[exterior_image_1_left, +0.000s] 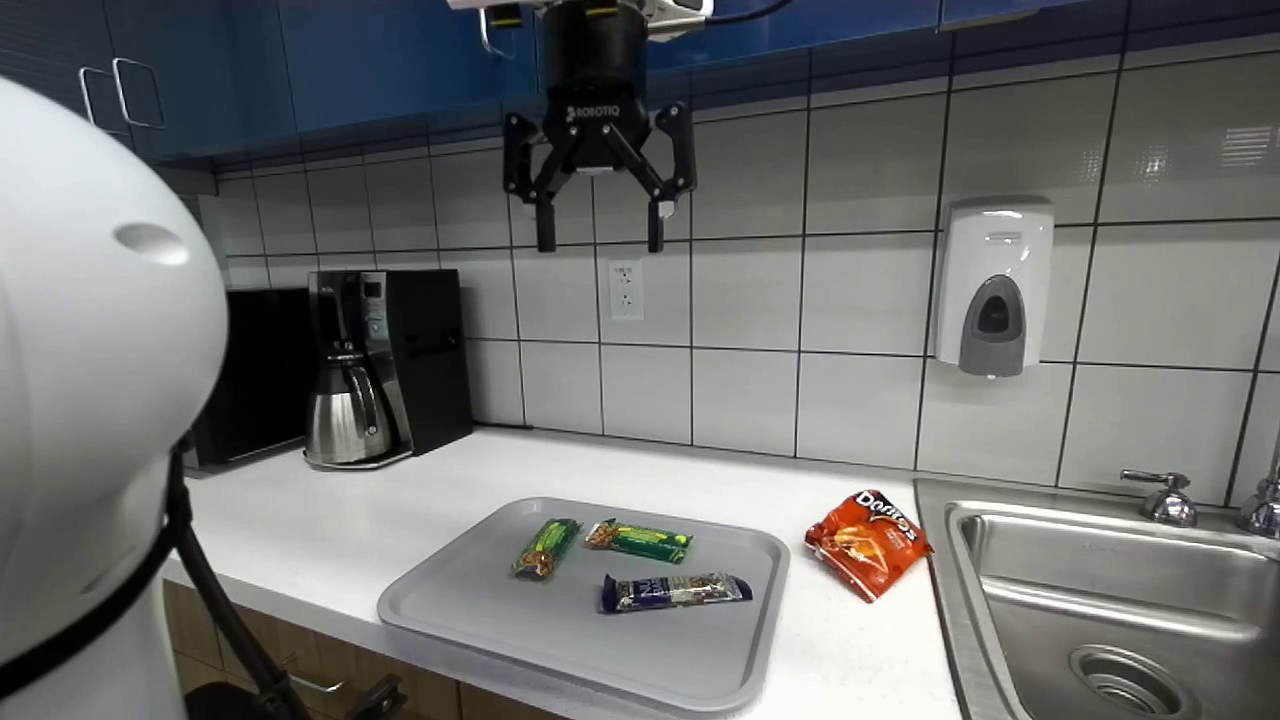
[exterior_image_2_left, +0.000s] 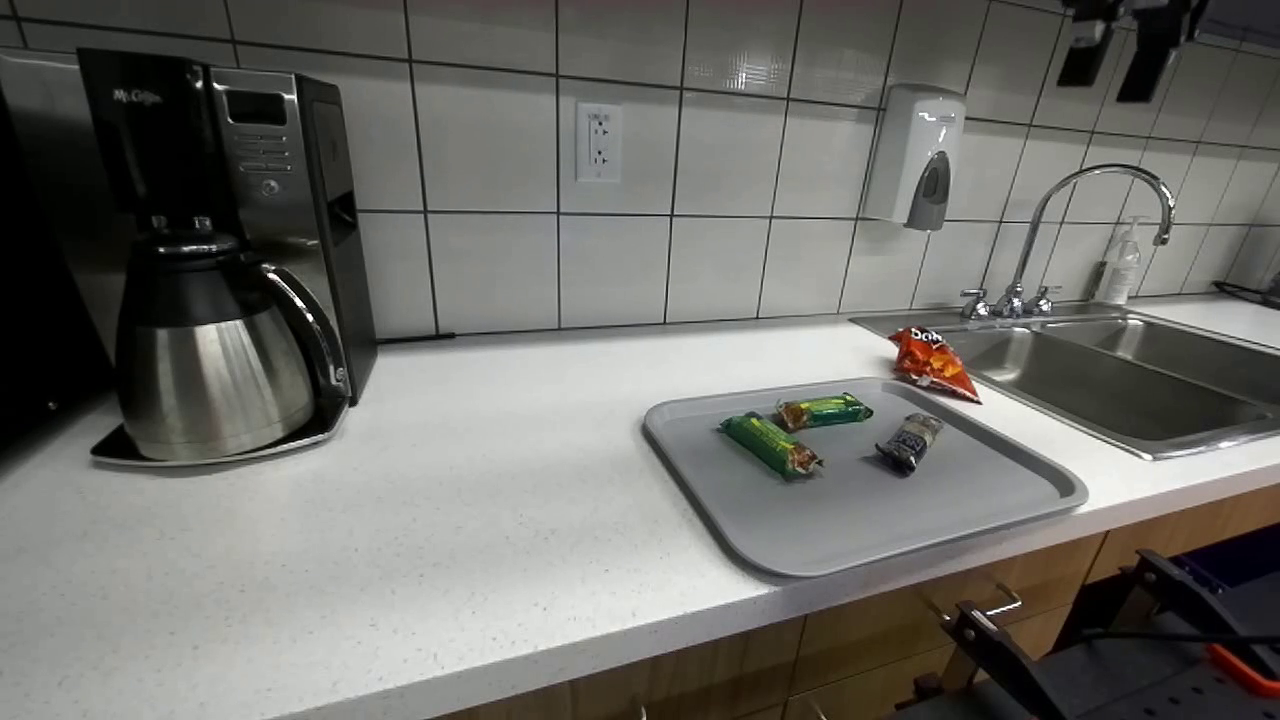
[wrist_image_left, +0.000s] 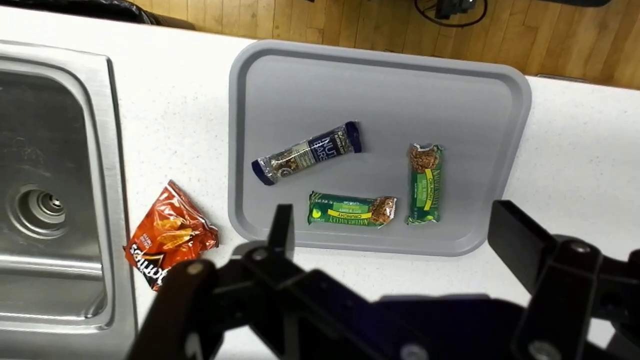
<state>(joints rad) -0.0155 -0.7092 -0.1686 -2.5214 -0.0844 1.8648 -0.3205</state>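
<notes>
My gripper (exterior_image_1_left: 600, 240) is open and empty, high above the counter in an exterior view. Its fingertips are also at the top right edge in an exterior view (exterior_image_2_left: 1112, 80), and its spread fingers show in the wrist view (wrist_image_left: 393, 212). Below is a grey tray (exterior_image_1_left: 690, 690) holding two green granola bars, one crosswise (wrist_image_left: 350, 210) and one lengthwise (wrist_image_left: 425, 185), and a dark blue nut bar (wrist_image_left: 310, 152). The bars lie flat and apart. A red Doritos bag (exterior_image_1_left: 868, 545) lies on the counter beside the tray, near the sink. The gripper touches nothing.
The steel sink (exterior_image_1_left: 945, 600) with its faucet (exterior_image_2_left: 1090, 172) is beside the bag. A coffee maker (exterior_image_2_left: 330, 200) with a steel carafe (exterior_image_2_left: 215, 380) stands at the counter's opposite end. A soap dispenser (exterior_image_1_left: 995, 285) hangs on the tiled wall. Blue cabinets (exterior_image_1_left: 400, 70) are overhead.
</notes>
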